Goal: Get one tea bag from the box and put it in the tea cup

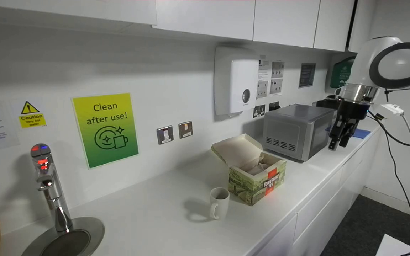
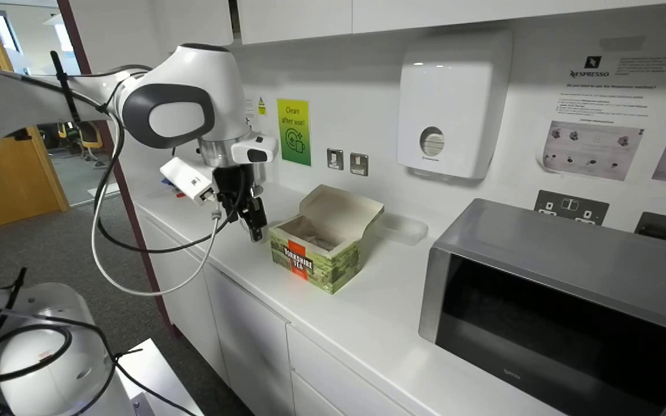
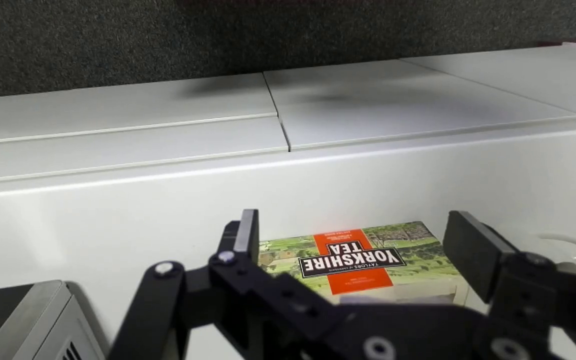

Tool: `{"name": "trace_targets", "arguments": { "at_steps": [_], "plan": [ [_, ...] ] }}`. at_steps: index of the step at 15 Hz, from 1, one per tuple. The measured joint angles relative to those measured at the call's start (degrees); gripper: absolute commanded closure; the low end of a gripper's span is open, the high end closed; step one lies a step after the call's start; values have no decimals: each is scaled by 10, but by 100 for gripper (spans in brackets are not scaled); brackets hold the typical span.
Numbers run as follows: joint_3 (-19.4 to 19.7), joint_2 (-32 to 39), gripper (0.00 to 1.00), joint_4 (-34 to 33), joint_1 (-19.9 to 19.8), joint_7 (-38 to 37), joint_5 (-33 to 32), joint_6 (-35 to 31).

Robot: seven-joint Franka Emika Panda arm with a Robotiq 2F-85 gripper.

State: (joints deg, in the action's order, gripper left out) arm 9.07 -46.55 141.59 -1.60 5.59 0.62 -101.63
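On the bench point(image 1: 148, 206) the raised-lid box point(image 1: 256, 185) holds pale contents point(image 1: 259, 168), with the tea cup point(image 1: 222, 209) just beside it in an exterior view and a clear tub point(image 2: 406, 231) near it in an exterior view, while the wrist view shows the gripper point(image 3: 355, 242) spread wide.

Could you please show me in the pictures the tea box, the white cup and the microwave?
Tea box point(image 3: 353, 260), in the wrist view: on its "Yorkshire Tea" side.
White cup point(image 1: 222, 206), in an exterior view: on its outer wall.
Microwave point(image 2: 552, 329), in an exterior view: on its dark front.
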Motion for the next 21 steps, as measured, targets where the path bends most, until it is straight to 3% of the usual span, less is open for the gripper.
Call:
{"name": "trace_targets", "arguments": {
  "at_steps": [7, 21],
  "plan": [
    [-31, 94, 0, -53, 0, 0, -8, -63],
    [-42, 354, 0, -260, 3, 40, -24, -62]
  ]
}}
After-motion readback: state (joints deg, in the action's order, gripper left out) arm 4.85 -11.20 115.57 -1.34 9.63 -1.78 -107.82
